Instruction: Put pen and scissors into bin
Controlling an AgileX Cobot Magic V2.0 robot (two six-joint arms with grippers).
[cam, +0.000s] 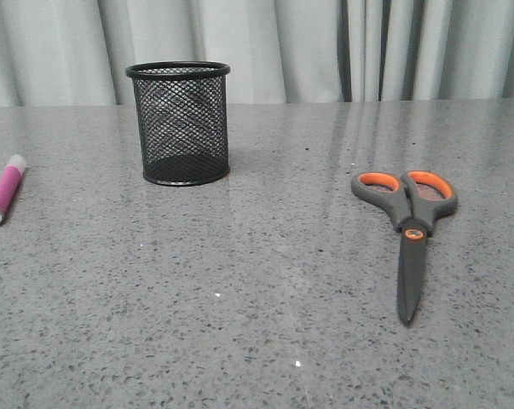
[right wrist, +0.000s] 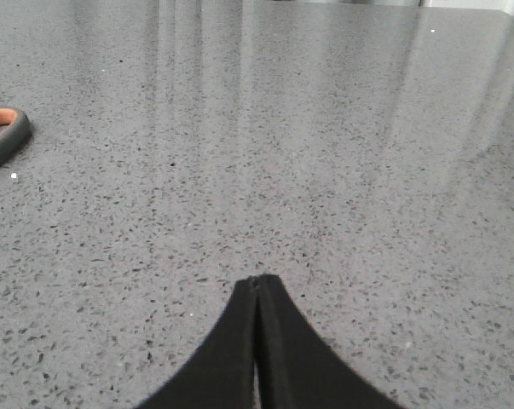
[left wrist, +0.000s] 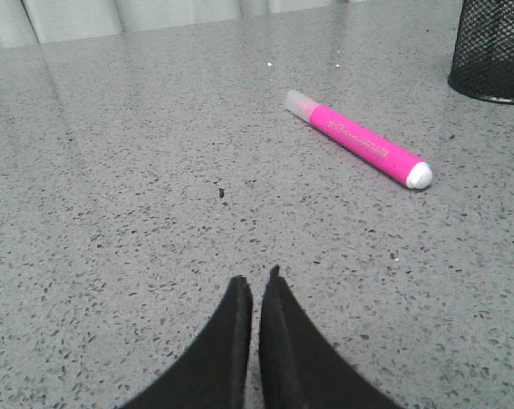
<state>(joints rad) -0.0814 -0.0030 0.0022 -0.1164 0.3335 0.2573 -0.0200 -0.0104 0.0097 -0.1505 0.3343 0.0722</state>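
Open tabletop (cam: 265, 290) fills centre frame between bin (cam: 180, 123) upper left, scissors (cam: 408, 226) right, pen (cam: 4, 191) far left.

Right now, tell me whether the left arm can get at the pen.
Probably yes. The pen lies flat on bare table ahead of the left gripper, nothing between them. Its fingers are shut and must open first.

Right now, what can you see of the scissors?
The scissors lie flat on the grey speckled table, closed, to the right of the bin and apart from it. Grey handles lined in orange point away from the robot, an orange pivot dot sits below them, and dark grey blades point toward it. Nothing touches them; only one handle loop shows in the right wrist view.
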